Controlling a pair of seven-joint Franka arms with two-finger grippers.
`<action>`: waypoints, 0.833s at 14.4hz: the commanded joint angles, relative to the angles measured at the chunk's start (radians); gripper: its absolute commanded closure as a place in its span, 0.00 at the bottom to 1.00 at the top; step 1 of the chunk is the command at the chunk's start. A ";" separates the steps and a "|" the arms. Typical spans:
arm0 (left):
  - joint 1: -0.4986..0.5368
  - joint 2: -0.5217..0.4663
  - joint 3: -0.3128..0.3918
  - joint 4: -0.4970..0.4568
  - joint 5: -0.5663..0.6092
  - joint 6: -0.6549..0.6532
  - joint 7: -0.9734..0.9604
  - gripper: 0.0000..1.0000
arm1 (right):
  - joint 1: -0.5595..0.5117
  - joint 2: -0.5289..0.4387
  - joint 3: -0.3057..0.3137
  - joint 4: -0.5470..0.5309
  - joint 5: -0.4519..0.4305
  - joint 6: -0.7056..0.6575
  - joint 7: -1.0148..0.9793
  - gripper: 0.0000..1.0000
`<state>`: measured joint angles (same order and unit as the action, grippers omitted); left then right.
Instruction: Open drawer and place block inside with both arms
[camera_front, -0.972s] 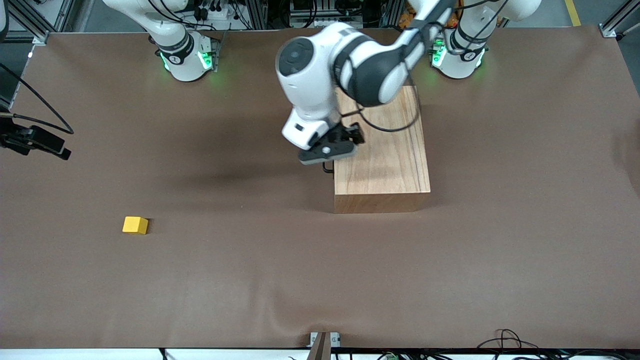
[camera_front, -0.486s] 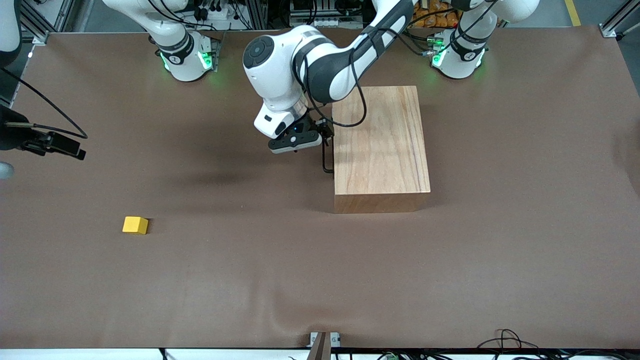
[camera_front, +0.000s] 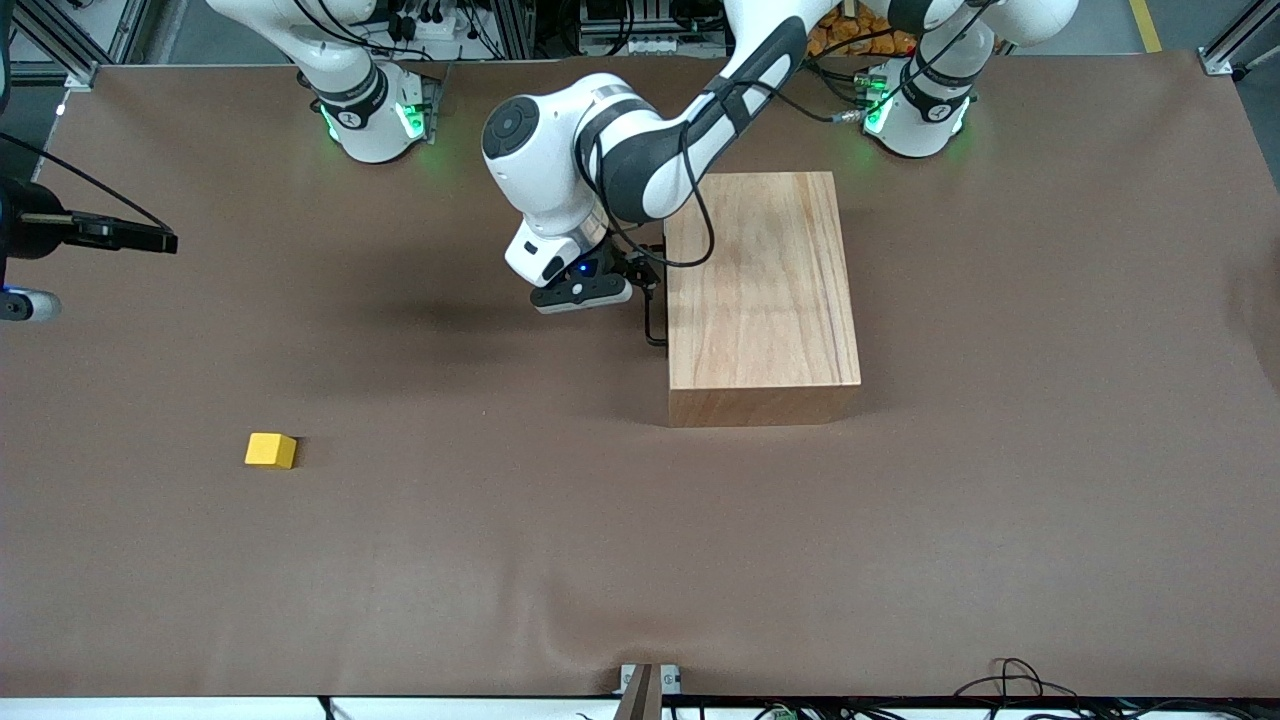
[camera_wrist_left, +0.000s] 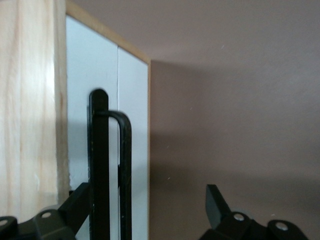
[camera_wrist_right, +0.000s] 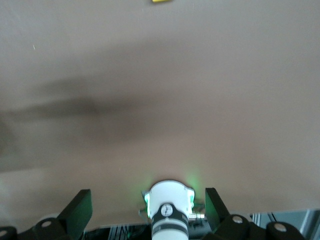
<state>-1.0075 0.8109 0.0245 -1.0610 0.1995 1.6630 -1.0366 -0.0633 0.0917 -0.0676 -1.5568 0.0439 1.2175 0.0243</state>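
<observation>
The light-wood box (camera_front: 765, 290) stands mid-table with its drawer shut. The drawer's white front panel (camera_wrist_left: 132, 100) faces the right arm's end, and its black wire handle (camera_front: 652, 322) sticks out from it. My left gripper (camera_front: 645, 283) is in the air above the drawer's handle. It is open, and in the left wrist view the handle (camera_wrist_left: 124, 170) shows below its fingers (camera_wrist_left: 215, 202), nearer to one of them and not clamped. The yellow block (camera_front: 270, 450) lies on the table toward the right arm's end, nearer the front camera. My right gripper (camera_front: 160, 241) is open and empty, up in the air at the table's edge.
Brown cloth (camera_front: 560, 520) covers the table. The right arm's green-lit base (camera_wrist_right: 170, 210) shows between the right gripper's fingers in the right wrist view, and the block (camera_wrist_right: 162, 1) is just at that view's edge. The left arm's base (camera_front: 915, 110) stands beside the box's end farthest from the front camera.
My left gripper has come off the box top and down toward the drawer's handle, but its fingers are still above it. My right gripper has shifted at the table's edge.
</observation>
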 joint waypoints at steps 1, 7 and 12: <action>-0.017 0.028 0.005 0.015 0.020 -0.035 0.021 0.00 | -0.001 0.002 0.006 0.015 -0.001 -0.120 -0.010 0.00; -0.020 0.063 0.006 0.016 0.021 -0.026 0.026 0.00 | -0.012 0.006 0.008 0.020 -0.007 -0.317 -0.010 0.00; -0.020 0.071 0.002 0.021 0.014 0.013 0.030 0.00 | -0.030 0.016 0.006 0.021 -0.009 -0.371 -0.018 0.00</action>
<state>-1.0219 0.8756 0.0245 -1.0621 0.1995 1.6592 -1.0210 -0.0795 0.0943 -0.0683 -1.5543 0.0429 0.8674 0.0237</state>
